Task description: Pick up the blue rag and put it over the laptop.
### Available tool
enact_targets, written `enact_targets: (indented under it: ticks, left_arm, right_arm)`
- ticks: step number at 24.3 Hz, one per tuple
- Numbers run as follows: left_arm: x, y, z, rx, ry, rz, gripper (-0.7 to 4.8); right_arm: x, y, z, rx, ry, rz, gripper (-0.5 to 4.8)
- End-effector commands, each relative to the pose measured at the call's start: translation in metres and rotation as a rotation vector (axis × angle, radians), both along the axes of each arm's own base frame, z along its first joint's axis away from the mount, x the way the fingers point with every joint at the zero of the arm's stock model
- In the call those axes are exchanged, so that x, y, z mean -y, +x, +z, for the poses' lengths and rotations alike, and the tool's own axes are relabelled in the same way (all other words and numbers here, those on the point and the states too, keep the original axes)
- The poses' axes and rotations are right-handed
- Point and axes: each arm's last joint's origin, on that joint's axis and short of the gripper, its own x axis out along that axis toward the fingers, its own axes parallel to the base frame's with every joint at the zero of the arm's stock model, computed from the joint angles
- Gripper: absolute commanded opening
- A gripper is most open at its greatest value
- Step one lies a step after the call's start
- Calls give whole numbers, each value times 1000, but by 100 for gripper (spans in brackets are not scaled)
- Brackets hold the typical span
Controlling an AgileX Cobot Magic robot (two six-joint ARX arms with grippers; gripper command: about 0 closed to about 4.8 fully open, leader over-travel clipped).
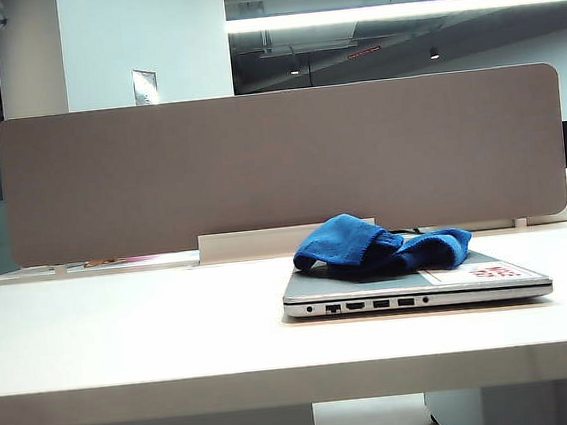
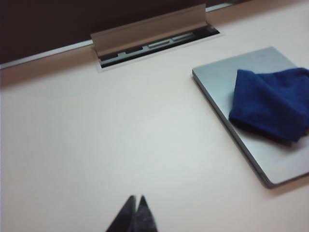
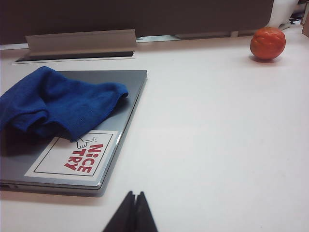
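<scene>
Risk: the blue rag (image 1: 377, 245) lies bunched on the laptop (image 1: 491, 284) lid, covering only part of it; judged loosely settled, so a sweep by either arm could drag it off onto the table (image 1: 124, 328).

Left gripper (image 2: 134, 212): fingers pressed together, empty, over bare table, well apart from the laptop (image 2: 227, 82) and rag (image 2: 270, 101).

Right gripper (image 3: 134, 212): likewise closed, empty, near the laptop's front edge (image 3: 67, 183); rag (image 3: 58, 101) lies beyond the sticker (image 3: 77, 157). An orange fruit (image 3: 268, 43) sits far off.

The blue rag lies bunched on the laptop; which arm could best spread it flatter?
Probably the left. The blue rag sits toward the laptop's left end, nearer the left gripper. The right gripper, also shut, hangs nearer the sticker end.
</scene>
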Motion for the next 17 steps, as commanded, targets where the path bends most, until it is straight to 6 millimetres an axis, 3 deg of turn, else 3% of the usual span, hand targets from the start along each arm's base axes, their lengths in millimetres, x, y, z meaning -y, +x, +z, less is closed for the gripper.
enact_targets:
  ticks: [1, 9, 12, 17]
  left_arm:
    - [-3, -9, -8, 7, -35, 14, -6]
    - [-16, -46, -39, 5, -125, 43, -6]
    - [-21, -60, -40, -1, -131, 42, -6]
    - [-24, -67, -39, 18, -138, 41, -6]
  right_arm:
    - [0, 0, -1, 8, 1, 4, -1]
    - [0, 0, -1, 8, 1, 4, -1]
    - [0, 0, -1, 8, 1, 4, 0]
    - [0, 0, -1, 8, 1, 4, -1]
